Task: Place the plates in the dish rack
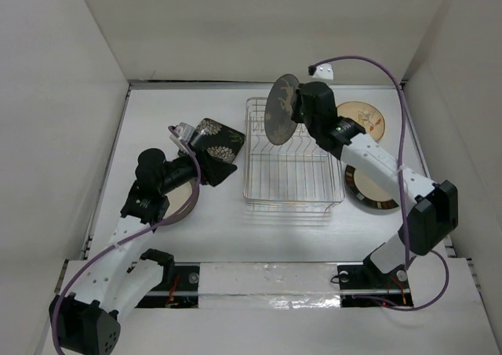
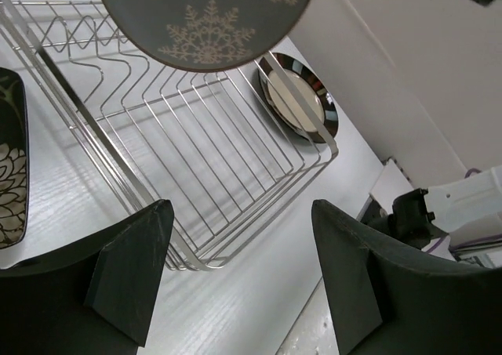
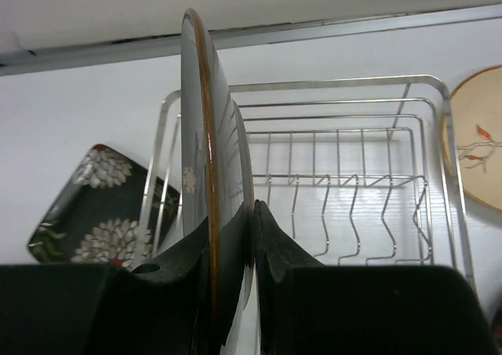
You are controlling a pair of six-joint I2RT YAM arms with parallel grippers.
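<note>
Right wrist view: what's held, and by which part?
The right gripper has its jaws shut on the rim of the dark grey plate, held on edge over the dish rack. The left gripper is open, holding nothing.

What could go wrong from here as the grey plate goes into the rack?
1. The right tool pinches the dark grey plate only at its rim, so it could pivot or slip.
2. The plate hangs near the dish rack's left rim and might strike the wire instead of seating between prongs.
3. The open left tool sits close beside the rack, so the arms could collide.
</note>
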